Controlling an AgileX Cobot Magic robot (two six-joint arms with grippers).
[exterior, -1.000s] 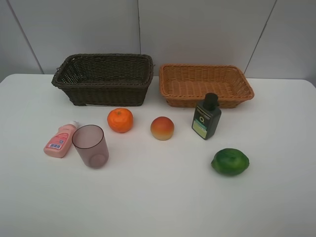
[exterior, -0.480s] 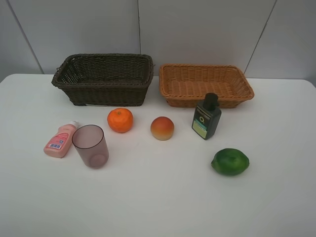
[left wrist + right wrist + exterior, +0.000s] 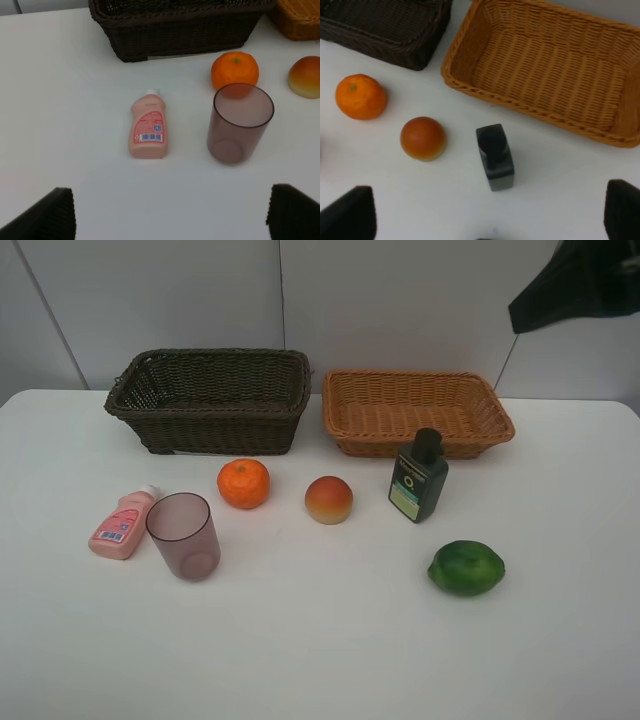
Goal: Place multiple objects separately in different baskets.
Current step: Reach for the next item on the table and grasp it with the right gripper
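On the white table lie an orange mandarin (image 3: 244, 483), a red-yellow peach (image 3: 329, 500), a green lime (image 3: 466, 568) and a pink bottle (image 3: 123, 524). A dark green bottle (image 3: 418, 478) and a mauve cup (image 3: 184, 536) stand upright. Behind them are an empty dark brown basket (image 3: 210, 354) and an empty tan basket (image 3: 418, 375). My left gripper (image 3: 170, 205) hangs open, high above the table, short of the pink bottle (image 3: 148, 131) and cup (image 3: 240, 125). My right gripper (image 3: 487, 210) is open above the dark bottle (image 3: 495, 157), peach (image 3: 423, 138) and tan basket (image 3: 545, 65).
A dark part of the right arm (image 3: 585, 280) shows at the top right of the exterior view, above the tan basket's far corner. Grey wall panels stand behind the baskets. The mandarin (image 3: 235, 70) sits just behind the cup, near the dark basket (image 3: 185, 42).
A dark part of the right arm has come into the exterior view at the top right. The objects and baskets have not moved.
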